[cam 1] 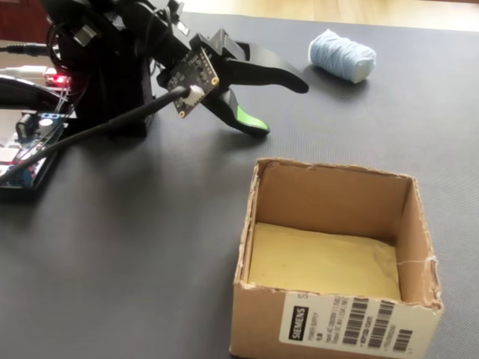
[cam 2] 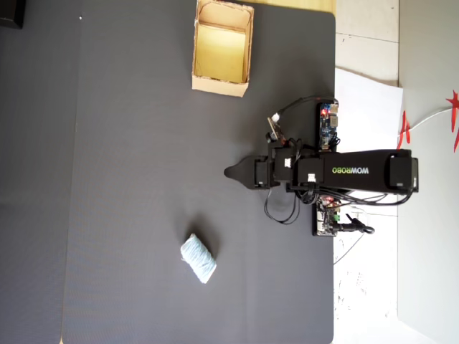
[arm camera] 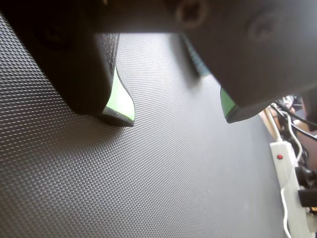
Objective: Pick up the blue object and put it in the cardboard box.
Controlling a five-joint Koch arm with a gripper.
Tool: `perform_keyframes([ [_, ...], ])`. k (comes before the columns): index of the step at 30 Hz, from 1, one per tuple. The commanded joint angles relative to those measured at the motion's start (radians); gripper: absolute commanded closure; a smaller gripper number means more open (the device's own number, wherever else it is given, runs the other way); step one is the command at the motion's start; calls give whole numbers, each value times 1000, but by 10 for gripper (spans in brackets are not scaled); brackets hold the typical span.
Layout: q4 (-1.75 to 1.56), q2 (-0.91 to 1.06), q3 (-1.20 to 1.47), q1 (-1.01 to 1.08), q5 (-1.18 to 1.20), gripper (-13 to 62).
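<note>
claw (cam 1: 281, 105) seen spread apart and empty above the dark mat | blue object (cam 2: 198, 258) found lower centre in overhead view, well apart from claw (cam 2: 233, 173) | cardboard box (cam 2: 244, 50) located at top centre

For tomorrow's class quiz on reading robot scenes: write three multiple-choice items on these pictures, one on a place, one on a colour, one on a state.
1. Where does the blue yarn bundle lie?
A. in the box
B. on the black mat
C. between the jaws

2. What colour are the gripper's finger pads?
A. green
B. red
C. white

3. What does the cardboard box hold?
A. the bundle
B. a cable
C. nothing

Key: 1 B, the bundle rests on the black mat, apart from box and gripper. 2 A, the wrist view shows green pads. 3 C, only its yellowish floor shows.
</note>
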Motion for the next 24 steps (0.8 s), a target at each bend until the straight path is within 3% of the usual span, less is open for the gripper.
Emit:
perform_keyframes([
  [1,104,84,35,0,34,154],
  [24,104,84,35,-9,31,153],
])
